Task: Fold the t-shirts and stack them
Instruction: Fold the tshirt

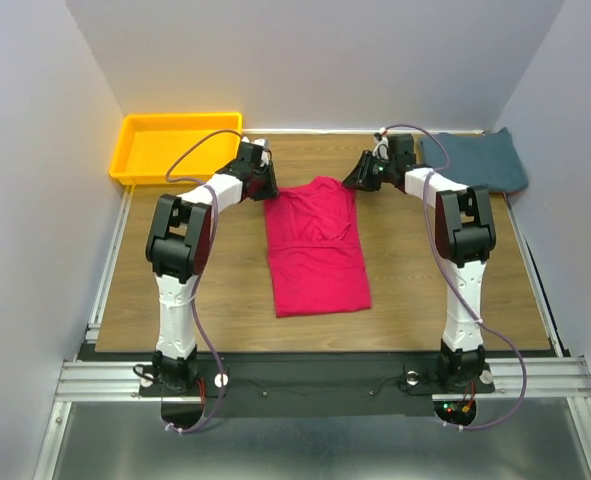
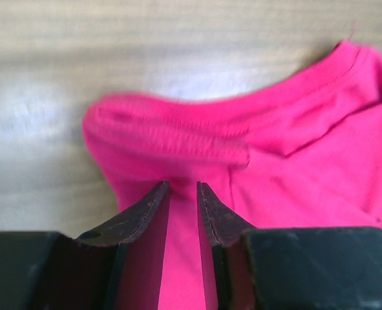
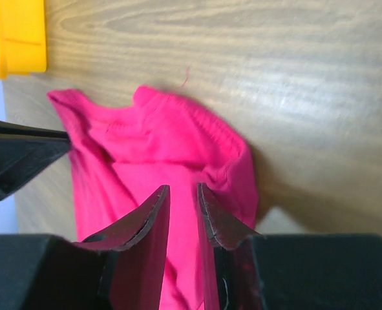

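The crimson-pink t-shirt point(image 1: 315, 250) lies lengthwise in the middle of the table, its sides folded in to a narrow rectangle. My left gripper point(image 1: 268, 187) is at its far left corner and my right gripper point(image 1: 355, 182) at its far right corner. In the left wrist view the gripper point(image 2: 183, 187) is closed to a narrow gap with pink cloth point(image 2: 294, 161) pinched between the jaws, the collar edge bunched just beyond. The right gripper point(image 3: 183, 190) pinches the pink cloth point(image 3: 165, 142) the same way. The teal-blue folded shirt point(image 1: 475, 160) lies at the far right corner.
A yellow plastic tray point(image 1: 175, 145) stands at the far left corner, and its corner also shows in the right wrist view point(image 3: 16, 32). Grey walls close in the table on three sides. Bare wood shows on both sides of the pink shirt.
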You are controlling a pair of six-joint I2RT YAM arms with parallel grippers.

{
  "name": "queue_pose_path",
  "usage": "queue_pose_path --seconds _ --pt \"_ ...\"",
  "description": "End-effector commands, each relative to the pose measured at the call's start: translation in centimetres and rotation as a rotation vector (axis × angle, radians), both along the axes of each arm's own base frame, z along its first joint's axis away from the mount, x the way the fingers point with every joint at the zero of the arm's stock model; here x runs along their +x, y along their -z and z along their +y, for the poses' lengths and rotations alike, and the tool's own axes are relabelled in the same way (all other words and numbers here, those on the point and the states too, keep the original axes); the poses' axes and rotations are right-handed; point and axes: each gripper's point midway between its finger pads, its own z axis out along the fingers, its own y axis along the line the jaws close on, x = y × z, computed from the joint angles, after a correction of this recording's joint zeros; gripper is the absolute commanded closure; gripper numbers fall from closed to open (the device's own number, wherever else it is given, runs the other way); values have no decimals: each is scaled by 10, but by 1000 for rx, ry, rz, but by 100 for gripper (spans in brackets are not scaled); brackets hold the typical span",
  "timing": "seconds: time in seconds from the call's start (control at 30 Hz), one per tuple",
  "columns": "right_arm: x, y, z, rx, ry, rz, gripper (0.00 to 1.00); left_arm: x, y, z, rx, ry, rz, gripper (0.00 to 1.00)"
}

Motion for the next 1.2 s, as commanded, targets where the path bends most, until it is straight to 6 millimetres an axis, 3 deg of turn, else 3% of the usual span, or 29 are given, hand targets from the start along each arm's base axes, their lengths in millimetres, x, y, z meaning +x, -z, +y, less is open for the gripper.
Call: queue_pose_path --seconds 0.0,0.17,0.3,0.43,0.6,0.8,0.83,0.9,0.93,0.97,1.0,1.07,1.1,1.13,1.17 --pt "24 -7 -5 2 8 -64 71 28 -25 2 3 -6 -86 65" --pt "24 34 -12 -12 32 8 71 34 -6 1 4 2 -61 64" --pt "22 52 -18 -15 37 40 71 35 5 -3 -6 13 -51 64" --pt "23 54 -23 -15 45 43 71 37 14 -5 -10 23 -46 63" --pt "26 44 -28 -20 44 17 71 38 7 -8 -24 40 -71 60" --pt "30 -6 -29 -26 40 -83 69 41 -54 -11 -64 46 -206 48" --pt "29 -14 -29 -25 39 -96 69 40 -74 -11 -74 46 -241 46" --pt "26 -38 -30 -22 40 -133 64 35 -93 -10 -64 37 -270 39" --pt "20 -39 -31 -28 42 -128 62 31 -118 -7 -39 15 -316 35" --pt "16 -43 -33 -35 45 -134 60 27 -128 -3 -21 -2 -327 32" --pt "12 -66 -37 -49 55 -174 55 16 -127 3 7 -18 -299 29" --pt "-3 -67 -43 -86 64 -166 50 -8 -143 16 42 -69 -284 17" --pt "-11 -81 -48 -109 87 -172 45 -19 -145 17 40 -73 -268 14" --pt "-24 -75 -54 -135 91 -144 43 -40 -146 26 72 -113 -248 12" --pt "-28 -83 -57 -147 105 -143 41 -42 -163 31 61 -140 -281 11"
